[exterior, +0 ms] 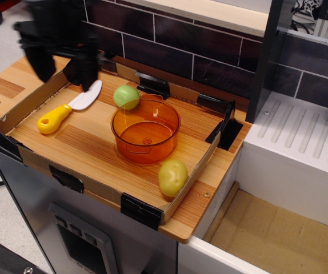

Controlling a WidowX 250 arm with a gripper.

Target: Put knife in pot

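The knife (70,109), with a white blade and a yellow handle, lies flat at the left of the cardboard-edged tray (90,171), handle toward the front left. The translucent orange pot (146,131) stands upright and empty in the tray's middle. My black gripper (64,71) is motion-blurred at the back left, above the knife's blade end. Its two fingers (88,71) hang down, spread wide apart and holding nothing.
A green round fruit (126,96) sits against the pot's back rim. A yellow-green fruit (172,177) lies at the tray's front right corner. A dark tiled wall (198,57) runs behind the tray. A white sink unit (301,154) stands to the right.
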